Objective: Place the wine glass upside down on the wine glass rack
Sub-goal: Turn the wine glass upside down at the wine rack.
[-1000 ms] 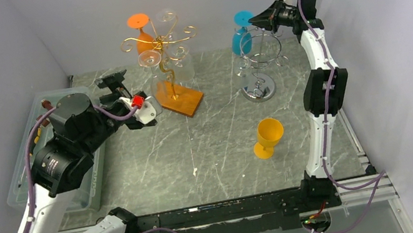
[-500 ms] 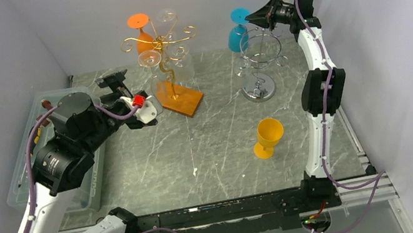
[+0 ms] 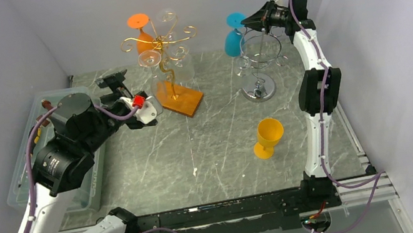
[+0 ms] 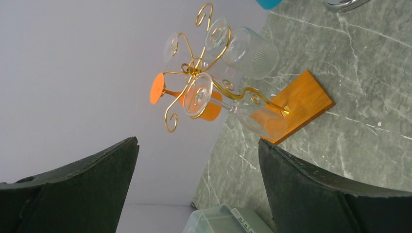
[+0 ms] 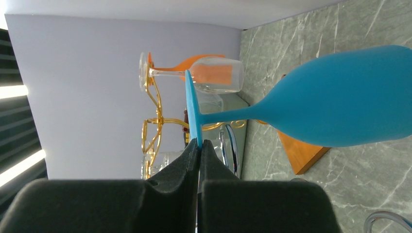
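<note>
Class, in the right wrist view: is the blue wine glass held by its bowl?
No, the right gripper has its jaws shut on the flat foot of the blue wine glass, bowl untouched.

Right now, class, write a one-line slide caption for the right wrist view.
Right gripper shut on the foot of the blue wine glass, gold rack behind.

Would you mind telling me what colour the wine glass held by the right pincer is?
The wine glass is solid turquoise blue, clearest in the right wrist view.

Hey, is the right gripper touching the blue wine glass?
Touching. The right wrist view shows the right gripper pinched on the blue wine glass at its foot's edge.
</note>
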{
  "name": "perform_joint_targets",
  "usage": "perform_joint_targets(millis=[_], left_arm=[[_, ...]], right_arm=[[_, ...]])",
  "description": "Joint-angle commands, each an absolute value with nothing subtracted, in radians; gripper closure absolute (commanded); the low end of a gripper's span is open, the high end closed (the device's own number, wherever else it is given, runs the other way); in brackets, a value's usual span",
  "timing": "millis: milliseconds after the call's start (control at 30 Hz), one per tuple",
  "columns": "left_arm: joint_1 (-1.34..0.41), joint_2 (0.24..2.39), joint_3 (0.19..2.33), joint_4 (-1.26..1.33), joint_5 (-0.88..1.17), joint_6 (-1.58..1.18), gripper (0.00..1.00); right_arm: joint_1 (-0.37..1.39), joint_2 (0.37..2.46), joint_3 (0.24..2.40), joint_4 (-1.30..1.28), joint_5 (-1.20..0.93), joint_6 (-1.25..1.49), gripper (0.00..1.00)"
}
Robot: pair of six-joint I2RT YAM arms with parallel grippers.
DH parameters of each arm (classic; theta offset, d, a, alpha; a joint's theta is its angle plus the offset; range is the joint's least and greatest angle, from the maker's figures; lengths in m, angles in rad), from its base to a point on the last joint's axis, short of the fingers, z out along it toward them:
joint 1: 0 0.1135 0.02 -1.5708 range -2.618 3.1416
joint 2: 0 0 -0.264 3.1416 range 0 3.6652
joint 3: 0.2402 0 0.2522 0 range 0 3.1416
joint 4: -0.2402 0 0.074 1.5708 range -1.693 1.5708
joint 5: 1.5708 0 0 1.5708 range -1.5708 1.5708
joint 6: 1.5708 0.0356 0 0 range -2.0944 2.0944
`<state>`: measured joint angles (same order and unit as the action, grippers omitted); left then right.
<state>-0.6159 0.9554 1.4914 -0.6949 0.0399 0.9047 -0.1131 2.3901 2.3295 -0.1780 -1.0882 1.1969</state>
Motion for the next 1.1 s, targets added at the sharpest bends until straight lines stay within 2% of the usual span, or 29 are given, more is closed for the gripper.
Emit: perform_joint_targets(millis=[0, 1067], left_arm=[[-0.618, 0.942, 1.482, -0.642, 0.043, 0.92, 0.0], [-0.618, 0.923, 1.464, -0.621, 0.034, 0.923, 0.01]], right_arm=[[-0.114, 2.371, 2.377, -0.167, -1.115, 1.179, 1.0], [-0.14, 2.307, 2.306, -0.185, -1.133, 1.153, 1.0]])
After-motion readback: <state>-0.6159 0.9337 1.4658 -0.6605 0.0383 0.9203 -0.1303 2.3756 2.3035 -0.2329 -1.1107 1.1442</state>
